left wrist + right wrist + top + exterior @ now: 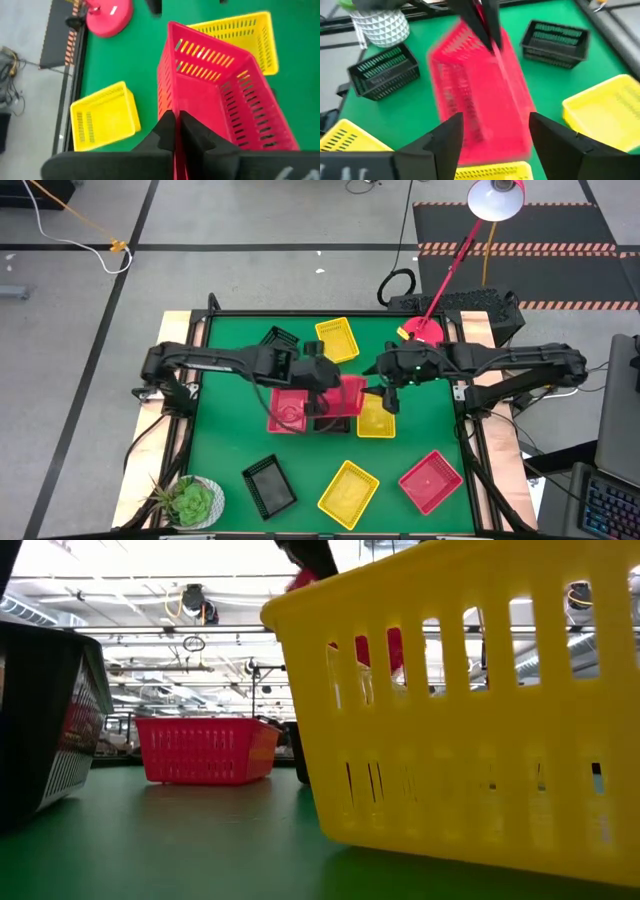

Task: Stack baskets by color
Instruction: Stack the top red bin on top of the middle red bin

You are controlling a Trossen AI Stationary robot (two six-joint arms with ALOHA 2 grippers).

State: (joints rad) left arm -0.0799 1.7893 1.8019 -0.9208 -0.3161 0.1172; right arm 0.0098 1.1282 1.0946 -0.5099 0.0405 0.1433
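A red basket (pixel 347 394) hangs tilted over the table's middle, with my left gripper (pixel 325 388) shut on it. My right gripper (pixel 495 137) stands open just off the basket's far end (pixel 485 125), one finger to each side, touching nothing. Another red basket (pixel 288 412) sits on its base on the green table (pixel 230 430) beside the held one. A yellow basket (pixel 376 418) lies just under my right gripper (pixel 390 398). A third red basket (pixel 430 480) rests at the near right. My left gripper pinches the top rim of the red basket's long side wall (pixel 171 107), one finger inside the basket and one outside. The fingers slant down at it from the table's left. The basket is raised and tilted, its far end pointing toward my right gripper.
Black baskets sit at the far left (pixel 281 340) and the near left (pixel 268 485). Yellow baskets lie at the far middle (pixel 337 338) and the near middle (pixel 348 493). A round red lamp base (pixel 420 332) stands at the far right, a potted plant (pixel 190 500) at the near left corner.
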